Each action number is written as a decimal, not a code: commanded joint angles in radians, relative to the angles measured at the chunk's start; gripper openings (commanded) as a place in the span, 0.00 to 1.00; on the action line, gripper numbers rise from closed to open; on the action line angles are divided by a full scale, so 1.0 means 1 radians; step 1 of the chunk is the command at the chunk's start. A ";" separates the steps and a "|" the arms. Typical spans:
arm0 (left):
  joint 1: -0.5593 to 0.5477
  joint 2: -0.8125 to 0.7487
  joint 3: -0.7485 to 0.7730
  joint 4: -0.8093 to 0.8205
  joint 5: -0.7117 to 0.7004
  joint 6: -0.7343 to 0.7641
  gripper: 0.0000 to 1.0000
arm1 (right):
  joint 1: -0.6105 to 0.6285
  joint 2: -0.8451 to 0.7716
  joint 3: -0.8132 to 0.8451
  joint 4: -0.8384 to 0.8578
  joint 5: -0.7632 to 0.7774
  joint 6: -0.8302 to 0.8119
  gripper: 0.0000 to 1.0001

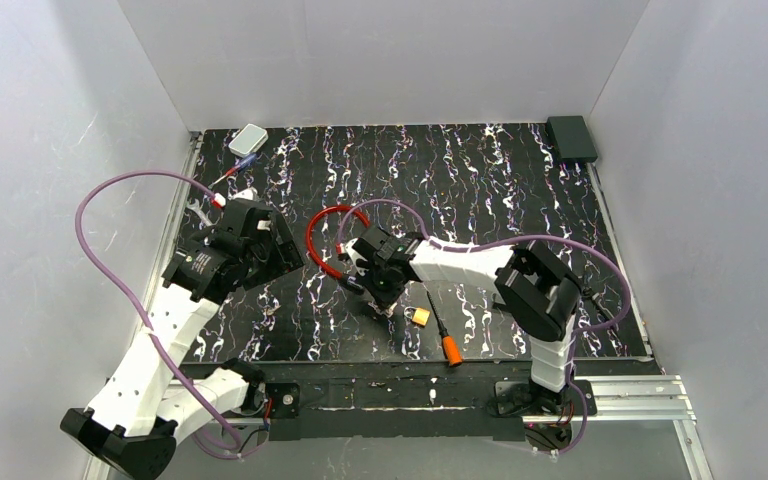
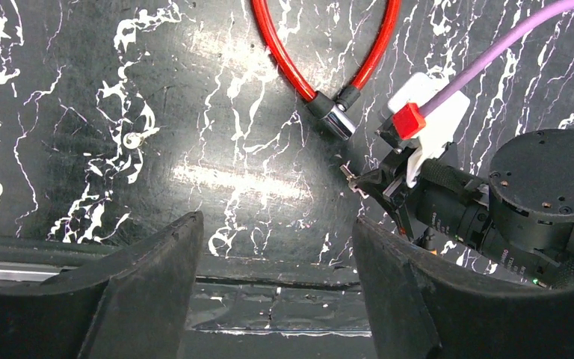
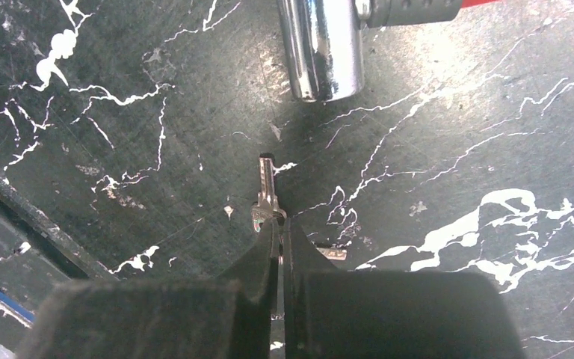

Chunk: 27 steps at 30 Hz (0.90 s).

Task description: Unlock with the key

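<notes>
Key (image 3: 267, 196) sits pinched by its head between the narrow-closed fingers of the right gripper (image 3: 279, 233). Its blade sticks out past the tips toward 12 o'clock. Key small, pale silvery, notched along one edge. Chrome lock barrel (image 3: 321, 48) lies near, at 1 o'clock of the blade tip, not touching. The left gripper (image 2: 276, 232) has its fingers spread wide, nothing between them.

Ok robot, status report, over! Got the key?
Right gripper shut on key, tip near cable lock, not in. Left gripper open, empty. Nothing between key and cable lock.
</notes>
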 commanded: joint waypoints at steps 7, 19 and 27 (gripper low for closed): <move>0.002 -0.056 0.014 0.084 0.090 0.033 0.69 | 0.003 -0.167 0.040 0.034 -0.090 0.021 0.01; 0.002 -0.015 0.064 0.102 0.212 -0.164 0.62 | 0.003 -0.328 0.060 0.135 -0.112 0.132 0.01; 0.003 -0.020 0.006 0.279 0.355 -0.282 0.66 | -0.017 -0.402 0.105 0.262 -0.135 0.296 0.01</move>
